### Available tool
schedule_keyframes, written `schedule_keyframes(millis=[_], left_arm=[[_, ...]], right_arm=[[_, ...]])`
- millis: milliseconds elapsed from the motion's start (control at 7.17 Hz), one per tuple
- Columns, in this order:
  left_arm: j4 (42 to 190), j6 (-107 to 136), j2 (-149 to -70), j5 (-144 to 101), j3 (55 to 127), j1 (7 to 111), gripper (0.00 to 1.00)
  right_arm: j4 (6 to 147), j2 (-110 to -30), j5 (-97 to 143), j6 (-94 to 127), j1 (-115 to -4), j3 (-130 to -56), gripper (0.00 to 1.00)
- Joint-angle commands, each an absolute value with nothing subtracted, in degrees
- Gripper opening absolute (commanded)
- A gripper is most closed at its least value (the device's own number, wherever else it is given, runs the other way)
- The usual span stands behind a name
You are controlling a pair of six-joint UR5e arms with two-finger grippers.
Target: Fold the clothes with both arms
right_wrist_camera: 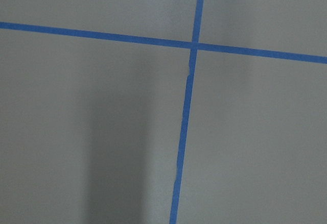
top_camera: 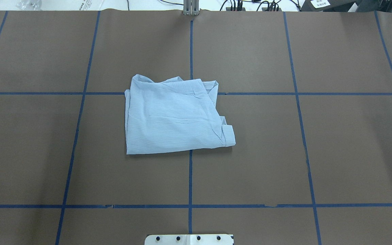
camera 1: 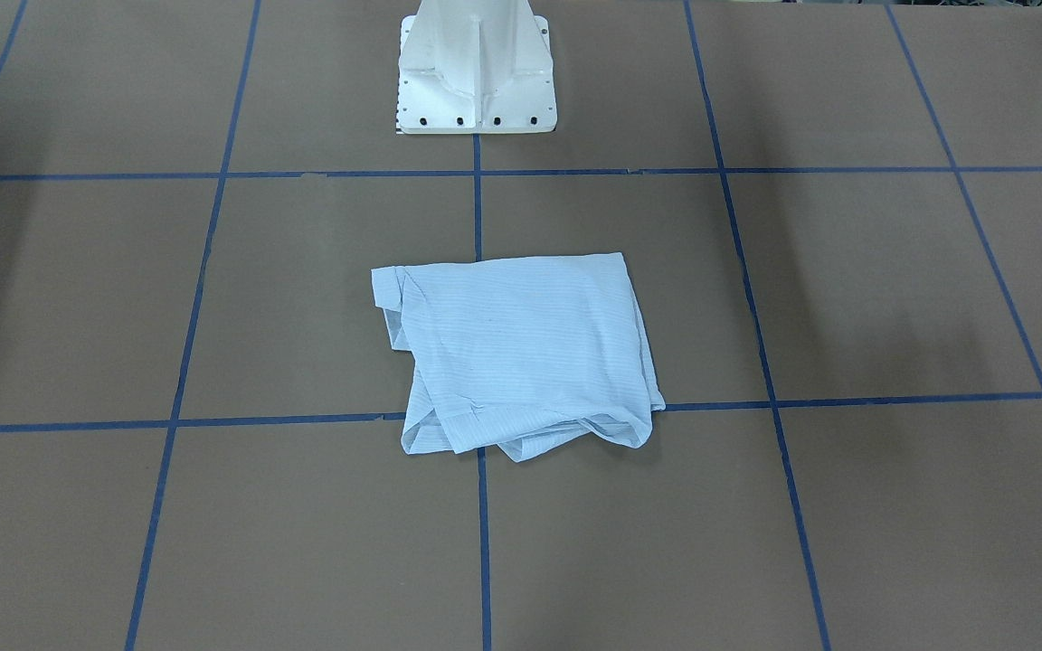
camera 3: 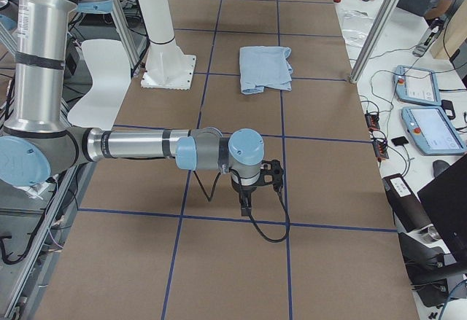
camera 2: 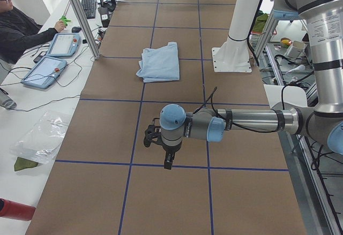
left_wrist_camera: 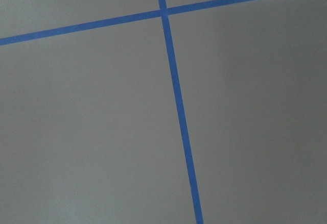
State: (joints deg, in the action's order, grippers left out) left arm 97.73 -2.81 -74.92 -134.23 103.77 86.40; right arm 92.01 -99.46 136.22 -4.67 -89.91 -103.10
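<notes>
The light blue striped shirt [camera 1: 521, 353] lies folded into a rough rectangle on the brown table, near its middle, in front of the pedestal. It also shows in the overhead view [top_camera: 175, 117] and both side views [camera 2: 161, 62] [camera 3: 265, 68]. No gripper touches it. My left gripper [camera 2: 168, 161] hangs over the table far from the shirt, pointing down; I cannot tell if it is open or shut. My right gripper [camera 3: 246, 205] hangs likewise at the other end; I cannot tell its state. Both wrist views show only brown table and blue tape lines.
The white pedestal base [camera 1: 476, 81] stands behind the shirt. Blue tape lines [top_camera: 190, 177] grid the table. A side bench holds two teach pendants [camera 2: 53, 58] with an operator [camera 2: 21, 26] seated there. Aluminium posts [camera 3: 379, 21] stand at the table's far edge.
</notes>
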Motion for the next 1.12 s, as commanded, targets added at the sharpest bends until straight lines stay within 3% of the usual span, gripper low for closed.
schedule_keyframes(millis=[0, 977], left_arm=[[97.73, -2.81, -75.23, -134.38, 103.89, 86.40, 1.00], [97.82, -2.81, -75.67, -134.56, 104.76, 86.40, 1.00]], right_arm=[[92.46, -99.75, 136.32, -4.66, -89.91, -103.01, 1.00], [92.37, -100.37, 136.32, -4.66, -89.91, -103.01, 1.00]])
